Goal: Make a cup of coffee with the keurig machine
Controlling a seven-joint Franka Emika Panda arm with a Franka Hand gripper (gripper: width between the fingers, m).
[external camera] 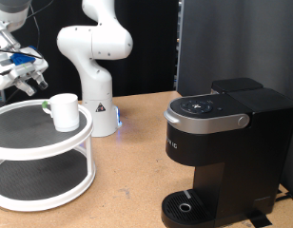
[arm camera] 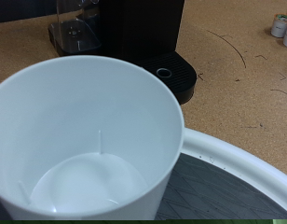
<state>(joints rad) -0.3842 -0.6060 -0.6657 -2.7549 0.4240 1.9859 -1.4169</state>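
Gripper (external camera: pixel 37 87) sits at the exterior view's upper left, just above and beside the cup (external camera: pixel 64 110); fingers look close to the cup's rim, but I can't tell whether they're spread or pinching, and contact isn't visible. Cup stands upright on the top tier of a white two-tier round stand (external camera: pixel 32 142) at the exterior view's left. Wrist view looks straight down into the cup (arm camera: pixel 88 140): white inside, nothing in it that I can make out, with the stand's white rim (arm camera: pixel 246 163) and dark mat under it. Keurig machine (external camera: pixel 227 142) is well apart, at the exterior view's right on the brown tabletop (external camera: pixel 137 180), lid down, round drip tray (external camera: pixel 189 207) bare. In the wrist view the machine (arm camera: pixel 125 28) shows beyond the cup, and two small pods (arm camera: pixel 285 28) lie on the table near the frame corner. White arm base (external camera: pixel 97 66) stands behind the stand.
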